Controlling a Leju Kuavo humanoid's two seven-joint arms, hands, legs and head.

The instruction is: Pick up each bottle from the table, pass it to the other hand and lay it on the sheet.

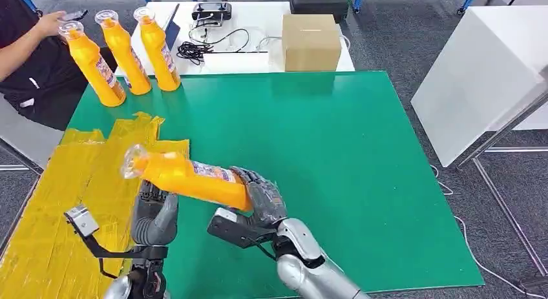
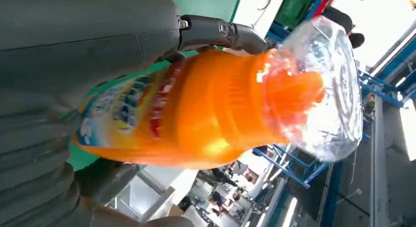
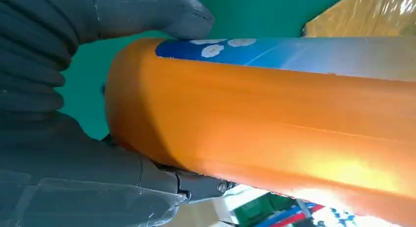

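one orange plastic bottle with clear cap (image 1: 187, 176) is gripped at its base by the right hand (image 1: 262, 195), neck pointed left over the left hand (image 1: 154, 212), whose fingers are open.

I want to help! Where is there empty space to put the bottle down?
The yellow sheet left of both hands is bare. The green mat right of them is bare too. It is crowded by the three standing bottles at the far left corner.

Right arm: silver, rising from below, bent toward centre.
Right hand (image 1: 262, 195): fingers wrapped round the bottle (image 1: 187, 176) base.
Left hand (image 1: 154, 212): upright beneath the bottle, fingers open.
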